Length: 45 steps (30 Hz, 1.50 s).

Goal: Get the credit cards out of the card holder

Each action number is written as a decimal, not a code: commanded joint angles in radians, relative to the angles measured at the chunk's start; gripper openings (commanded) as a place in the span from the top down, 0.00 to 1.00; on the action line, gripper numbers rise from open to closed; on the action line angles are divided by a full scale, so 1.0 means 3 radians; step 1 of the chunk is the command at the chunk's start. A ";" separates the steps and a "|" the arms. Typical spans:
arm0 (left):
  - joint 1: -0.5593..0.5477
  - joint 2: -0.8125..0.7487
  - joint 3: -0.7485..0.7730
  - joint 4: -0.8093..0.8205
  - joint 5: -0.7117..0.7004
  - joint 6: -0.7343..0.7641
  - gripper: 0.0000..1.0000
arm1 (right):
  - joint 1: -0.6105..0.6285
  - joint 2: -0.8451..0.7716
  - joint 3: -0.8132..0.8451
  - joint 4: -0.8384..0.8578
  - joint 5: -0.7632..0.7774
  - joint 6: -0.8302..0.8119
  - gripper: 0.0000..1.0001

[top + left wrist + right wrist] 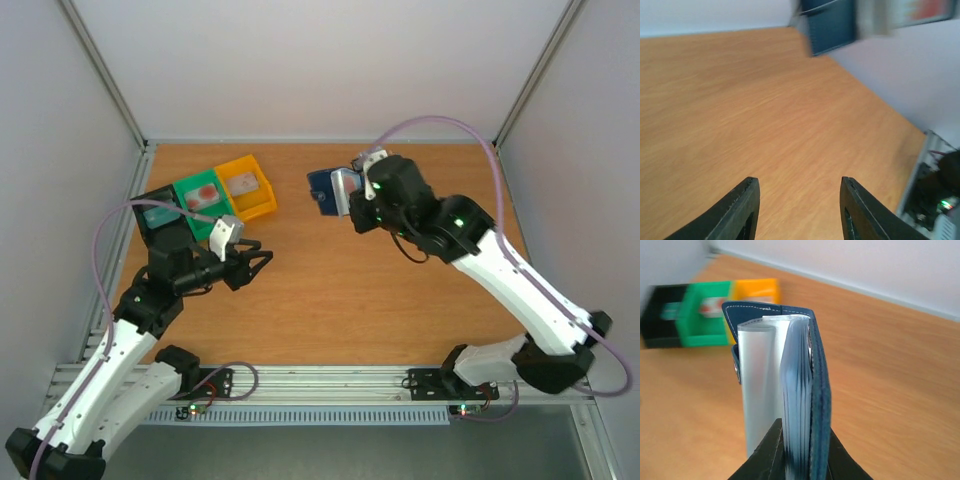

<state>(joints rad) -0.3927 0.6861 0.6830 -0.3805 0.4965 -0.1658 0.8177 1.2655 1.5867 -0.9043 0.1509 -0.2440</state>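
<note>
Right wrist view shows the card holder (819, 390) standing on edge, pinched at its lower end between the closed right fingers (354, 203) and lifted above the far middle of the desk (330, 300). Its navy cover looks soft and light, likely to flop. The clear sleeves (762, 385) fanned inside look thin, slick and bendy. At least one holds a card. Cards (203, 193) lying in the bins (262, 205) look stiff and slippery, so a card is probably best pinched flat across an exposed edge at a sleeve mouth. Left fingers (250, 265) hang open and empty over bare desk, near the bins.
</note>
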 commanded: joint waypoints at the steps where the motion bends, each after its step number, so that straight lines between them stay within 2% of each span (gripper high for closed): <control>1: -0.0007 -0.0001 0.0218 0.0783 0.1192 -0.0091 0.56 | 0.0289 0.0672 0.0592 -0.0819 0.1807 0.0325 0.99; 4: -0.0099 0.0111 0.0169 0.1478 0.1557 -0.0641 0.57 | 0.0500 0.1129 0.1003 -0.0977 0.1925 0.0288 0.99; 6: -0.0190 0.0212 0.0129 0.1733 0.1503 -0.1096 0.56 | 0.0623 0.1357 0.1227 -0.0952 0.1795 0.0243 0.99; 8: -0.0252 0.0294 0.0079 0.1904 0.1334 -0.1331 0.57 | 0.0706 0.1475 0.1360 -0.0832 0.1578 0.0218 0.99; 12: -0.0261 0.0365 0.0026 0.1959 0.0961 -0.1482 0.62 | 0.0778 0.1427 0.1323 -0.0499 0.0869 0.0204 0.99; 14: -0.0264 0.0371 -0.0009 0.1955 0.0858 -0.1483 0.62 | 0.0849 0.1395 0.1275 -0.0353 0.0739 0.0161 0.99; 20: -0.0261 0.0321 -0.0003 0.1410 0.0382 -0.1341 0.67 | 0.0873 0.1324 0.1186 -0.0145 0.0122 0.0162 0.99; 24: -0.0253 0.0244 0.0039 0.0868 0.0165 -0.1008 0.67 | 0.0871 0.1195 0.1029 -0.0019 -0.0043 0.0140 0.99; 32: -0.0166 0.0141 0.0046 0.0518 -0.0031 -0.0708 0.71 | 0.0867 0.0810 0.0697 0.0258 -0.0585 -0.0027 0.99; 35: -0.0129 0.0059 0.0036 0.0536 0.0219 -0.0654 0.72 | 0.0785 0.0595 0.0465 0.0399 -0.0978 -0.0132 0.99; 38: -0.0124 -0.0050 -0.0009 0.0927 0.0715 -0.0685 0.69 | 0.0646 0.0408 0.0234 0.0564 -0.1518 -0.0231 0.99; 42: -0.0118 -0.0104 -0.0010 0.1577 0.1296 -0.0933 0.65 | 0.0536 0.0174 -0.0014 0.0785 -0.2089 -0.0440 0.99; 45: -0.0118 -0.0098 0.0052 0.1624 0.1477 -0.1168 0.62 | 0.0486 0.0038 -0.0033 0.0811 -0.2524 -0.0574 0.99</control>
<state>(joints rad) -0.4370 0.6643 0.6891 -0.0429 0.8074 -0.4244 0.9680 1.3380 1.5768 -0.7532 -0.3115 -0.3344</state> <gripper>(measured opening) 0.368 0.105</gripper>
